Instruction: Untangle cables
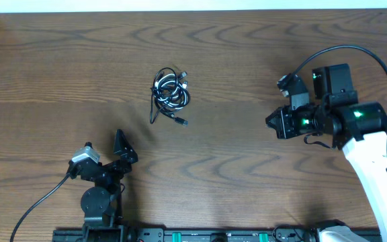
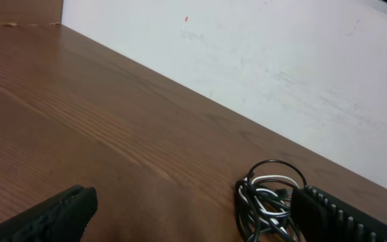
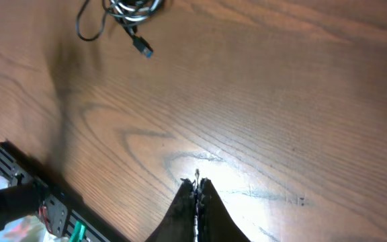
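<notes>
The cables (image 1: 170, 94) lie in one tangled bundle of black and white cords on the wooden table, left of centre, with a plug end (image 1: 181, 122) trailing toward the front. My left gripper (image 1: 123, 149) is open and empty, raised over the front left of the table, well short of the bundle. In the left wrist view the bundle (image 2: 267, 205) sits ahead, just beside the right finger. My right gripper (image 1: 272, 122) is shut and empty, far right of the bundle. The right wrist view shows the shut fingertips (image 3: 197, 183) over bare wood and the bundle's edge (image 3: 130, 10) at the top left.
The wooden table (image 1: 247, 54) ends at a white wall (image 2: 281, 67) at the back. A black rail with electronics (image 1: 200, 235) runs along the front edge, also in the right wrist view (image 3: 32, 195). The right arm's thick black wire (image 1: 355, 54) loops above it.
</notes>
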Controlling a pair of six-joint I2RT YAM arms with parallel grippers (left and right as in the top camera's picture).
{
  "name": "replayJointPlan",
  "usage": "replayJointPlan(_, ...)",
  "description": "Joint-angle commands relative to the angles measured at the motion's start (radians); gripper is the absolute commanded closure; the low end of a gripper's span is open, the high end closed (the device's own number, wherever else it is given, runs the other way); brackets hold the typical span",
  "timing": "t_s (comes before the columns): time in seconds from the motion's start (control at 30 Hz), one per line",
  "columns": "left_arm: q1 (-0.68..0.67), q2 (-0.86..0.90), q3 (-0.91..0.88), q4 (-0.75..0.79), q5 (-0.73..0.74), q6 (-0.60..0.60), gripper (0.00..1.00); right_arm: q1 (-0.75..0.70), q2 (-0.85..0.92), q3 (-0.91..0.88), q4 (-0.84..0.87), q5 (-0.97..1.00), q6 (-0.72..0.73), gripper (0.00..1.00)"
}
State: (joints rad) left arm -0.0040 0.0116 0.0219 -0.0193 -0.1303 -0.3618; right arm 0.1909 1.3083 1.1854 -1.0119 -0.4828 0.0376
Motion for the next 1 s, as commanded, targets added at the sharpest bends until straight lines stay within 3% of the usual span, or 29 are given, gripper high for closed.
replayJointPlan(0.0,-0.004,0.0,-0.018,-0.038,-0.028,0.013,0.02,0.003,0.027,0.017,-0.002,-0.013,-0.009,0.67)
replayJointPlan(0.07,-0.004,0.0,-0.018,-0.038,-0.028,0.013,0.02,0.003,0.037,0.017,-0.002,-0.013,-0.009,0.01)
replayJointPlan(0.97,-0.004,0.0,-0.018,-0.038,-0.028,0.013,0.02,0.003,0.05,0.017,-0.002,0.011,-0.009,0.01)
